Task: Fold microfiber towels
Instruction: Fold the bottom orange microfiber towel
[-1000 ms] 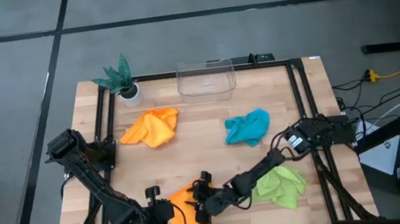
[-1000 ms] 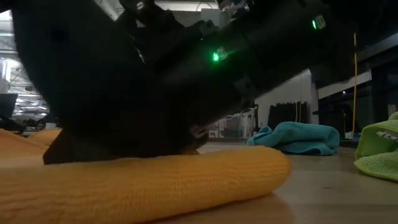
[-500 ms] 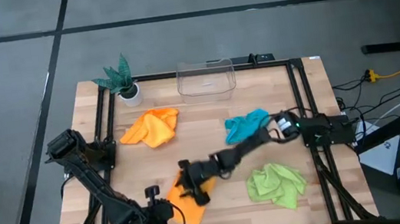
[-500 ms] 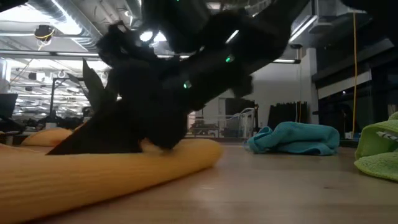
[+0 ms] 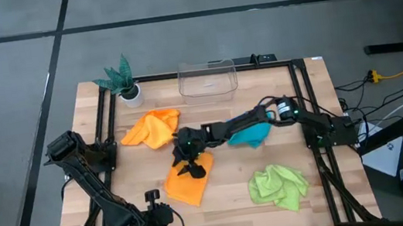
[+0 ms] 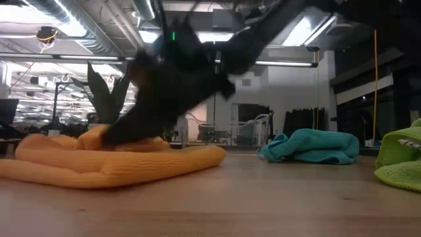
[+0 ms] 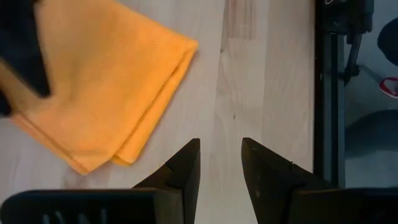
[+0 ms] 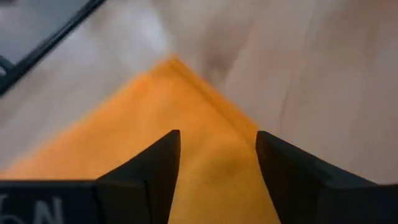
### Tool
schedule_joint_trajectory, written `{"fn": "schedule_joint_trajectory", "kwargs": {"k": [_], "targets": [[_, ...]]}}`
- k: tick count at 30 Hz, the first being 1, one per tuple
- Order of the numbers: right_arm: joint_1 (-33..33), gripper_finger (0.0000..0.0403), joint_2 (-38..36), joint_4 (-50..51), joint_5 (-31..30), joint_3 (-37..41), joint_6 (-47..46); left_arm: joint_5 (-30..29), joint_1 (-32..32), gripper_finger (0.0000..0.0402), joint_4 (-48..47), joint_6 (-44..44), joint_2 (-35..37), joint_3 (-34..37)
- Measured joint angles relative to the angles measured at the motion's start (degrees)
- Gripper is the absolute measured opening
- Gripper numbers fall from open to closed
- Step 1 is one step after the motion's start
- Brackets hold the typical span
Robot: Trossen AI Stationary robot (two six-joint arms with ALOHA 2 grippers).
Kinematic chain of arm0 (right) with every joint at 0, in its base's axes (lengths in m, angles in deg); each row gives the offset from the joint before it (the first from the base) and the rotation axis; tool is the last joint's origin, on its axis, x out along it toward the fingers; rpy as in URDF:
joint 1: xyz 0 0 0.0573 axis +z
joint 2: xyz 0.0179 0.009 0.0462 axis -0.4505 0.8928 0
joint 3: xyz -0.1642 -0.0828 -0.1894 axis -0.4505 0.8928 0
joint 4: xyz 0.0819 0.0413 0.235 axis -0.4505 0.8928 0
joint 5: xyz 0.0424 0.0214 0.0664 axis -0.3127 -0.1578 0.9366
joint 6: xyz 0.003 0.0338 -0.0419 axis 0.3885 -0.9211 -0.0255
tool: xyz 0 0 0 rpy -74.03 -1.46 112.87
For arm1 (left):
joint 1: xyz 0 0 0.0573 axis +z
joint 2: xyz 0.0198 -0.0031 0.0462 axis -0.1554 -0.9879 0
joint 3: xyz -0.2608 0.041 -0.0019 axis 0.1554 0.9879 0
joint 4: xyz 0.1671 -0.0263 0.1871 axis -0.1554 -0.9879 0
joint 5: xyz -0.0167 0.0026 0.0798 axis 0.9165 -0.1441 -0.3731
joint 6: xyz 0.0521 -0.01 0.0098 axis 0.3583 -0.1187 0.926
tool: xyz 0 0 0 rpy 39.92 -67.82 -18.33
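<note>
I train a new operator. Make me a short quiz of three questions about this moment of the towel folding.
1. True or false: the right gripper is over the folded orange towel.
2. Which towel lies under the right arm's forearm? A lime green towel B teal towel C crumpled orange towel
3. Is anything between the fingers of the left gripper?

Key: 1 true; 2 B; 3 no, only bare table shows between its open fingers.
</note>
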Motion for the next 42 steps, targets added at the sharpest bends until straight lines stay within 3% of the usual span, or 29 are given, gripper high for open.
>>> {"fn": "schedule_joint_trajectory", "kwargs": {"k": [4, 6, 14, 18, 24, 30, 34, 42], "targets": [[1.87, 0.0213, -3.04, 2.11, -4.57, -1.31, -3.56, -0.47, 0.0, 0.0109, -0.1, 0.0, 0.02, 0.0], [3.48, 0.0213, -3.99, 3.94, -9.88, -0.83, -6.25, -0.88, -0.09, 0.0109, -0.16, 0.0, 0.02, 0.02], [11.65, 0.0213, -4.74, 7.69, -42.65, 0.27, -17.3, -1.64, -0.79, 0.0109, 0.27, 0.0, 0.02, 0.02], [15.11, 0.0213, -4.74, 0.84, -53.23, 3.97, -22.73, -1.69, -0.79, 0.0109, 0.29, -0.02, 0.02, 0.02], [17.65, 0.0213, -3.86, -23.86, -64.73, 15.91, -29.45, -2.77, -0.8, 0.0109, 0.26, -0.02, 0.02, 0.02], [17.97, 0.0213, -2.09, -35.92, -67.55, 22.62, -30.29, -3.33, -0.85, 0.0109, 0.4, 0.28, 0.02, 0.02], [17.99, 0.0213, -0.49, -36.58, -67.79, 21.27, -31.46, -4.91, -0.63, 0.0109, 0.63, 0.26, 0.02, 0.02], [18.45, 0.0213, 0.09, -36.64, -70.02, 18.12, -25.27, -6.12, -0.61, 0.0109, 0.69, 0.44, 0.02, 0.02]]}}
